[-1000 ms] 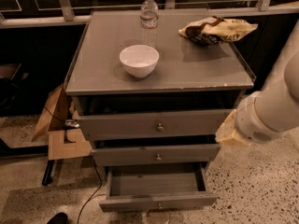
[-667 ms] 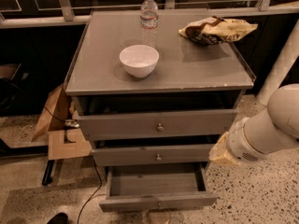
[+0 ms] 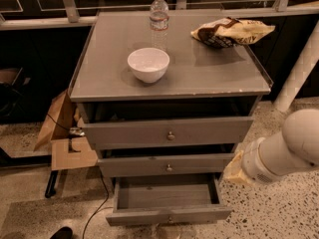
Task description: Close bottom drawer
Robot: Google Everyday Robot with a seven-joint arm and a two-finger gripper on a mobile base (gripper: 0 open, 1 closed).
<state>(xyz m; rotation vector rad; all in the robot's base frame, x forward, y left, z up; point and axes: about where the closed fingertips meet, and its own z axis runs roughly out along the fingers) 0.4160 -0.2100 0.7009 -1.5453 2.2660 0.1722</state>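
Observation:
The bottom drawer (image 3: 168, 215) of the grey cabinet is pulled well out, and its bare brownish-grey inside (image 3: 167, 189) shows empty. Its small round knob (image 3: 170, 219) sits on the narrow front near the bottom edge of the view. My white arm comes in from the right. Its yellowish end, where the gripper (image 3: 236, 170) is, hangs just off the cabinet's right side, level with the middle drawer (image 3: 167, 165) and above the bottom drawer's right front corner. It does not touch the drawer.
The top drawer (image 3: 169, 132) and middle drawer stand slightly ajar. On the cabinet top (image 3: 209, 73) are a white bowl (image 3: 148, 64), a water bottle (image 3: 159, 15) and a chip bag (image 3: 230, 32). Cardboard (image 3: 65, 136) and a cable (image 3: 97, 203) lie on the floor at left. A white post (image 3: 299, 68) stands at right.
My arm has swung down and slightly left along the cabinet's right side, from top-drawer height to middle-drawer height. The drawers have not moved.

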